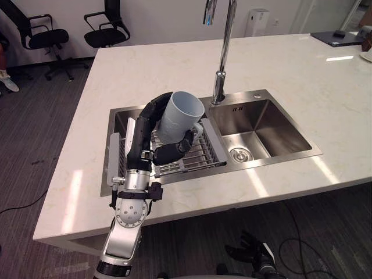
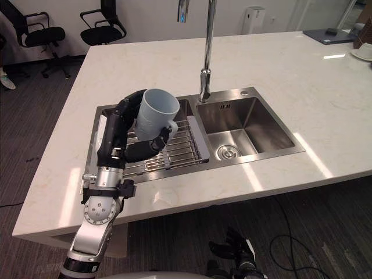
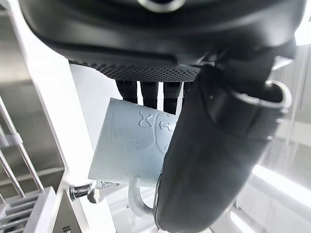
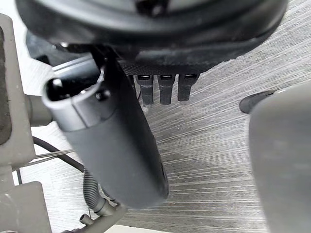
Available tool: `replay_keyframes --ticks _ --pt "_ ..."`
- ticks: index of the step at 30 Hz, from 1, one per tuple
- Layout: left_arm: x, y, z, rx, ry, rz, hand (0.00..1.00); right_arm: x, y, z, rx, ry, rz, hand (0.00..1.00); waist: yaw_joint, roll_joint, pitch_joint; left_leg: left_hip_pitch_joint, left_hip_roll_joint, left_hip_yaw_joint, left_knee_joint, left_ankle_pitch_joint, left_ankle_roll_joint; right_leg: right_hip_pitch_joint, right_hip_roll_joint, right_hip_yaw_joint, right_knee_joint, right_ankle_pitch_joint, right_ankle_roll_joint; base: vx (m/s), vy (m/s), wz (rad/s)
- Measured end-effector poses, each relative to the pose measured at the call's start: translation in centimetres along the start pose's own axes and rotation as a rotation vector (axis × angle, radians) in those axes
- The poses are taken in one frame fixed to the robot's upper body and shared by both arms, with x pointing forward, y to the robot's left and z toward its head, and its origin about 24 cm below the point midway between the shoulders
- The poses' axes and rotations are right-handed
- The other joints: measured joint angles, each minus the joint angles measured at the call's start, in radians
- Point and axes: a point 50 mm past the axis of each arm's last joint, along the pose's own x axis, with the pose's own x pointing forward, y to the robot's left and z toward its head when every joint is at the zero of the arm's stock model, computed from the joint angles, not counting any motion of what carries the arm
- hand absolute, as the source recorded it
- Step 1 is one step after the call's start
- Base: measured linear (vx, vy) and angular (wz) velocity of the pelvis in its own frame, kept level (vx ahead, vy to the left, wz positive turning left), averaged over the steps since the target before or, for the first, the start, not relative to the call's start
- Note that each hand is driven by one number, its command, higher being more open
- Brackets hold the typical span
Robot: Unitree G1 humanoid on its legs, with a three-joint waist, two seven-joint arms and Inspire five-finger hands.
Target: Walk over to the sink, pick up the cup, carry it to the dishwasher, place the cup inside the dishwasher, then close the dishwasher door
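Marble countertop (image 1: 87, 192) fronts me; below its edge my right hand (image 1: 251, 249) hangs over carpet, fingers loose and empty. My left hand (image 1: 145, 136) is clamped round the pale blue cup (image 1: 179, 116), held above the sink's (image 1: 256, 125) wire rack (image 1: 195, 154). Its wrist view adds the cup's handle (image 3: 132, 196) beside my thumb; the head views show its open mouth, with the tap (image 1: 224, 52) and office chairs (image 1: 104, 29) beyond
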Motion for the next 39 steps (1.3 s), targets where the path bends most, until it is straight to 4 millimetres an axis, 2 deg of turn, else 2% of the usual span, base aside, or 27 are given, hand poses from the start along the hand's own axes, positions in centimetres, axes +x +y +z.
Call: replay_keyframes --ticks 5,7,11,13,14,15,16,17,19,20,21,22,23,25,28,29,30,31,32,33,35,36,37,38,39 --pt "-1.1 0.1 -0.5 -0.081 0.055 0.019 0.30 0.0 0.1 0.1 0.004 -0.006 -0.008 0.90 0.007 -0.007 -0.012 -0.014 0.004 0.024 0.039 -0.024 0.001 -0.016 0.003 0.025 0.013 0.000 0.001 0.00 0.002 -0.14" --pt "-1.5 -0.2 -0.7 -0.116 0.076 0.022 0.30 0.0 0.3 0.4 0.007 -0.021 -0.008 0.90 0.022 -0.007 -0.012 -0.025 0.013 0.048 0.081 -0.050 0.000 -0.032 0.008 0.048 0.033 -0.002 0.003 -0.02 0.005 -0.33" --pt "-1.9 -0.6 -0.4 -0.162 0.083 0.035 0.30 0.3 1.0 2.4 0.017 -0.102 -0.001 0.90 0.031 -0.016 0.006 -0.063 0.035 0.073 0.204 -0.117 0.006 -0.090 0.014 0.069 0.166 -0.039 0.021 -0.06 -0.001 -0.26" --pt "-1.9 -0.7 0.0 -0.179 0.067 0.031 0.30 0.3 1.4 3.4 0.027 -0.144 0.003 0.90 0.031 -0.029 0.021 -0.075 0.042 0.075 0.255 -0.150 0.023 -0.110 0.010 0.053 0.229 -0.062 0.031 -0.15 -0.019 -0.08" --pt "-1.8 -0.8 0.3 -0.186 0.054 0.025 0.30 0.3 1.5 3.8 0.033 -0.161 0.001 0.90 0.044 -0.028 0.022 -0.085 0.045 0.080 0.264 -0.151 0.034 -0.118 0.006 0.040 0.251 -0.087 0.036 -0.15 -0.039 0.06" --pt "-1.8 -0.9 0.6 -0.194 0.045 0.026 0.30 0.3 1.8 4.0 0.040 -0.171 0.002 0.90 0.051 -0.034 0.027 -0.092 0.044 0.076 0.282 -0.152 0.035 -0.167 -0.005 0.013 0.478 -0.181 0.021 -0.09 -0.045 0.19" --pt "-1.9 -0.9 0.6 -0.196 0.048 0.030 0.30 0.2 1.9 3.9 0.042 -0.168 0.001 0.90 0.053 -0.037 0.025 -0.094 0.041 0.065 0.290 -0.152 0.035 -0.168 -0.012 -0.004 0.568 -0.211 0.032 -0.05 -0.052 0.32" --pt "-2.0 -0.8 0.5 -0.199 0.051 0.039 0.30 0.2 1.9 3.9 0.044 -0.168 0.003 0.90 0.061 -0.051 0.017 -0.105 0.032 0.054 0.311 -0.153 0.034 -0.166 -0.027 -0.022 0.659 -0.236 0.038 -0.02 -0.057 0.28" --pt "-2.1 -0.8 0.5 -0.200 0.054 0.040 0.30 0.3 2.0 4.5 0.045 -0.194 0.005 0.90 0.096 -0.053 0.004 -0.153 0.027 0.046 0.330 -0.150 0.029 -0.191 -0.018 -0.037 0.618 -0.233 0.051 -0.05 -0.027 0.07" --pt "-2.1 -1.0 0.6 -0.214 0.052 0.035 0.30 0.2 1.7 5.1 0.048 -0.216 -0.008 0.90 0.124 -0.030 -0.016 -0.187 0.040 0.045 0.307 -0.122 0.035 -0.156 -0.003 -0.030 0.486 -0.247 0.071 -0.06 -0.047 -0.14" --pt "-2.0 -1.0 0.9 -0.216 0.037 0.031 0.30 0.3 1.7 5.6 0.051 -0.235 -0.008 0.90 0.136 -0.026 -0.016 -0.206 0.046 0.054 0.304 -0.105 0.020 -0.154 0.004 -0.009 0.468 -0.270 0.061 -0.08 -0.118 -0.02" --pt "-1.8 -0.8 1.1 -0.223 0.026 0.044 0.30 0.6 2.4 6.3 0.064 -0.255 0.005 0.90 0.137 -0.047 -0.011 -0.250 0.036 0.042 0.336 -0.099 0.021 -0.148 0.004 0.007 0.445 -0.299 0.013 -0.12 -0.145 0.10" --pt "-2.0 -0.9 0.8 -0.246 0.046 0.062 0.30 0.8 2.5 6.7 0.068 -0.261 -0.001 0.90 0.137 -0.031 -0.003 -0.289 0.050 0.025 0.366 -0.096 0.019 -0.142 0.024 0.001 0.387 -0.280 -0.009 -0.13 -0.111 0.25" --pt "-2.3 -1.1 0.6 -0.258 0.069 0.063 0.30 0.9 2.5 6.8 0.084 -0.264 -0.015 0.90 0.135 -0.002 0.017 -0.299 0.076 -0.018 0.375 -0.082 0.005 -0.093 0.054 -0.040 0.316 -0.235 -0.027 -0.13 -0.066 0.37" --pt "-2.5 -1.1 0.6 -0.278 0.077 0.069 0.30 0.6 2.4 6.0 0.111 -0.240 -0.033 0.90 0.136 0.001 0.025 -0.310 0.096 -0.066 0.382 -0.056 -0.012 -0.065 0.075 -0.082 0.297 -0.214 -0.052 -0.17 -0.082 0.46" --pt "-2.4 -1.2 0.6 -0.282 0.074 0.065 0.30 0.6 2.3 6.0 0.117 -0.243 -0.047 0.90 0.128 -0.007 0.036 -0.312 0.085 -0.093 0.343 -0.013 -0.021 -0.067 0.061 -0.119 0.297 -0.208 -0.065 -0.22 -0.071 0.60" --pt "-2.4 -1.3 0.6 -0.285 0.073 0.063 0.30 0.5 2.2 6.0 0.126 -0.243 -0.055 0.90 0.121 -0.017 0.041 -0.307 0.080 -0.096 0.322 -0.001 -0.017 -0.069 0.051 -0.138 0.297 -0.204 -0.070 -0.26 -0.056 0.92" --pt "-2.4 -1.8 1.0 -0.305 0.064 0.046 0.30 0.3 1.8 5.8 0.139 -0.246 -0.078 0.90 0.112 -0.018 0.046 -0.327 0.092 -0.060 0.415 -0.054 0.032 -0.075 0.035 -0.179 0.301 -0.201 -0.069 -0.20 0.012 0.96" --pt "-2.4 -2.3 1.2 -0.328 0.058 0.025 0.30 -0.1 1.3 5.5 0.141 -0.244 -0.095 0.90 0.107 -0.019 0.047 -0.321 0.108 -0.034 0.515 -0.109 0.048 -0.069 0.014 -0.208 0.304 -0.197 -0.064 -0.21 0.093 1.07" --pt "-2.3 -2.7 1.5 -0.352 0.050 0.009 0.30 -0.5 1.0 5.3 0.140 -0.249 -0.105 0.90 0.101 -0.019 0.047 -0.292 0.127 -0.016 0.574 -0.155 0.043 -0.067 -0.009 -0.233 0.309 -0.193 -0.056 -0.16 0.134 0.82" --pt "-2.3 -3.1 1.6 -0.367 0.045 -0.003 0.30 -0.7 0.9 5.3 0.142 -0.258 -0.109 0.90 0.094 -0.017 0.045 -0.249 0.152 0.002 0.592 -0.186 0.040 -0.069 -0.029 -0.254 0.309 -0.185 -0.043 -0.11 0.173 0.55" --pt "-2.3 -3.4 1.6 -0.379 0.046 -0.010 0.30 -0.8 0.9 5.4 0.144 -0.265 -0.111 0.90 0.084 -0.007 0.037 -0.195 0.161 0.007 0.537 -0.218 0.018 -0.075 -0.042 -0.265 0.303 -0.176 -0.025 -0.14 0.289 0.48" --pt "-2.3 -3.6 1.5 -0.382 0.049 -0.018 0.30 -0.7 0.8 5.5 0.146 -0.267 -0.112 0.90 0.081 0.011 0.020 -0.164 0.144 0.011 0.414 -0.241 -0.028 -0.090 -0.046 -0.274 0.288 -0.166 -0.006 -0.14 0.288 0.34" --pt "-2.3 -3.5 1.2 -0.370 0.059 -0.022 0.30 -0.5 1.3 5.2 0.159 -0.249 -0.105 0.90 0.083 -0.008 0.018 -0.160 0.119 0.015 0.394 -0.234 -0.014 -0.093 -0.062 -0.264 0.274 -0.157 -0.001 -0.12 0.289 0.33" --pt "-2.5 -3.4 -0.1 -0.338 0.108 -0.029 0.30 -0.5 2.4 4.2 0.177 -0.211 -0.081 0.90 0.079 -0.031 0.000 -0.153 0.068 0.006 0.332 -0.193 -0.004 -0.076 -0.072 -0.226 0.209 -0.133 0.007 -0.06 0.186 0.35"
